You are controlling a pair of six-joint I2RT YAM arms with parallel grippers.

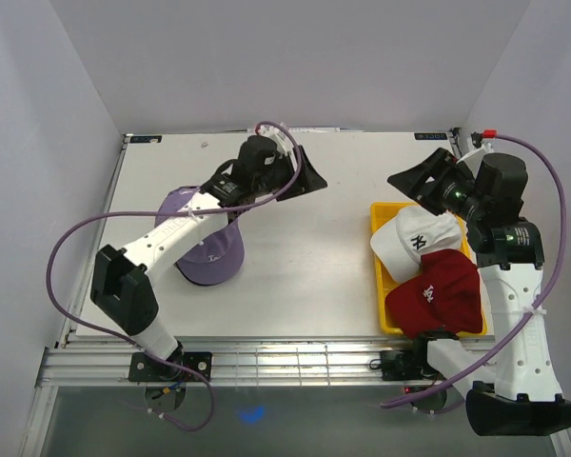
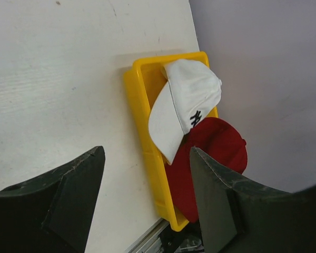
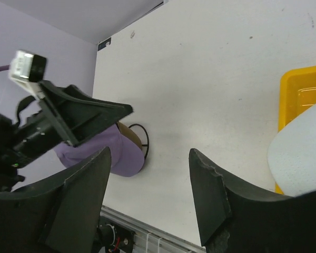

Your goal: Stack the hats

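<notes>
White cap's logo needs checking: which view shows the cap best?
Left wrist view: the white cap shows whole, logo clear. Top view shows it smaller, right wrist view only an edge.

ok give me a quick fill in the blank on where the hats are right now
The yellow tray holds ___ caps.
The cap with the black logo is ___.
The cap lying outside the tray is ___.
The left fingers and the right fingers are spread apart and hold ___.

Missing words: two; white; lavender; nothing
</notes>
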